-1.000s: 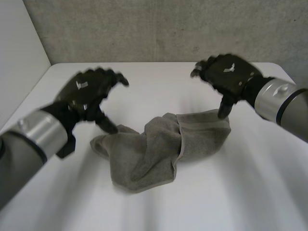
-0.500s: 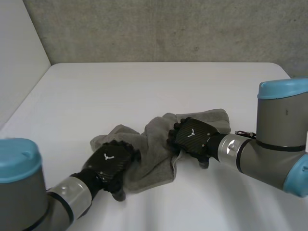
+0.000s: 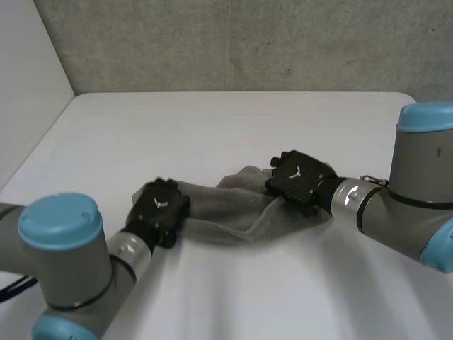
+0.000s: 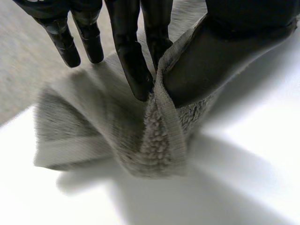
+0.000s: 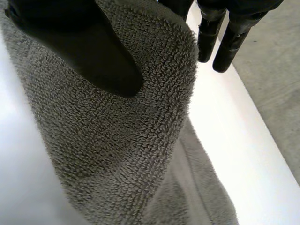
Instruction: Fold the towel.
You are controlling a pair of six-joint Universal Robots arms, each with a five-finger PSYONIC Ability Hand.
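1. The grey towel (image 3: 226, 212) hung as a sagging, bunched band over the white table (image 3: 212, 127), stretched between the two hands. Whether its middle touched the tabletop could not be told.
2. The left hand (image 3: 161, 207) had the towel's left end. In the left wrist view its thumb (image 4: 201, 70) pinched a folded edge of the terry against one finger (image 4: 133, 65). The other fingers (image 4: 61, 42) were straight and slightly apart, with their tips near the cloth.
3. The right hand (image 3: 301, 180) had the right end. In the right wrist view its thumb (image 5: 93, 56) pressed on the front of a fold that wrapped over it. Two fingers (image 5: 220, 42) stood close together just past the cloth's edge.
4. Both arms reached inward from the near side of the table, the hands well apart.
5. A rough concrete wall (image 3: 248, 42) stood behind the table.
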